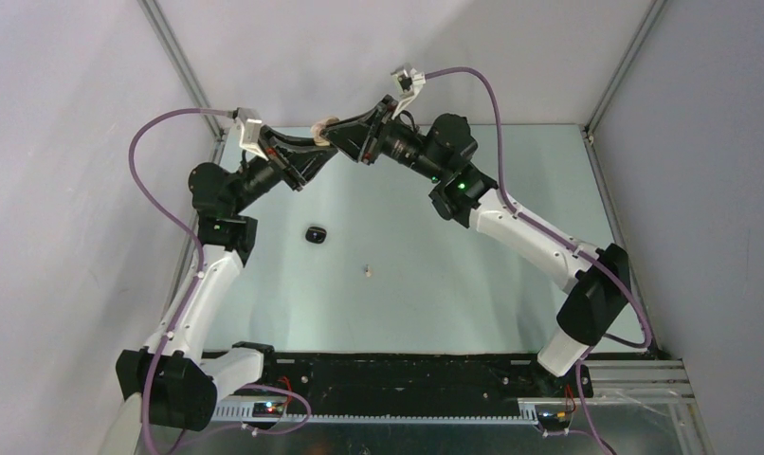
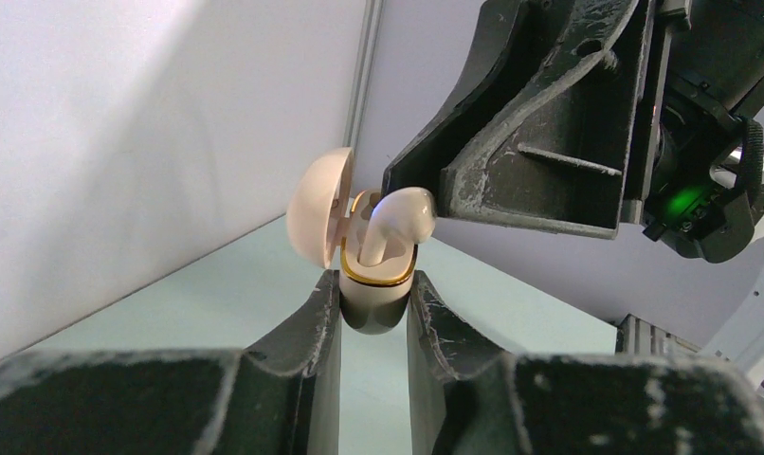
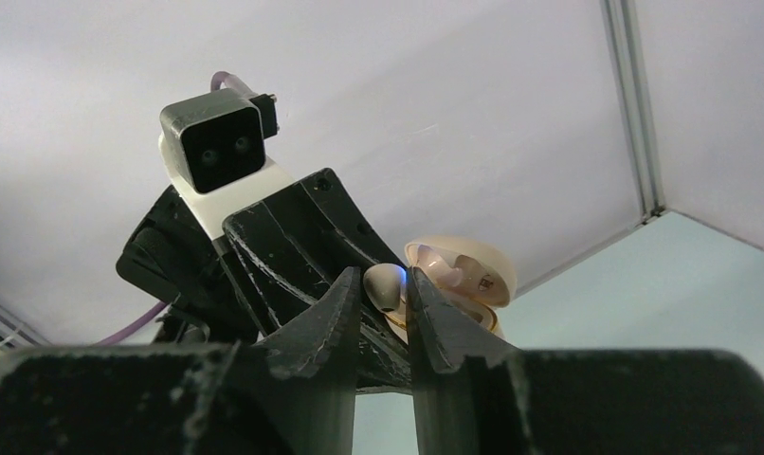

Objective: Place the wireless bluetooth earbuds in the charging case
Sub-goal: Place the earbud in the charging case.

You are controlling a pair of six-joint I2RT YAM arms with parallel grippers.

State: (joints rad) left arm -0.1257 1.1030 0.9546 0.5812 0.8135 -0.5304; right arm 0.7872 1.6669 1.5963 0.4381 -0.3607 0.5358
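Bench [image 1: 435, 294] comes first beyond my arm bases. It carries two loose bits, well apart: one small dark piece [image 1: 314, 233] and one tiny pale piece [image 1: 367, 270], both too small to name. Farther back, raised above the bench, my two tools meet. My left tool [image 2: 373, 320] is pressed onto the body of the one charging case [image 2: 378, 292], whose lid is swung open. One pale earbud [image 2: 397, 220] stands stem-down in its mouth. My right tool [image 3: 385, 296] flanks that earbud closely, its black finger crowding the case opening. Whether it pinches, I cannot tell.
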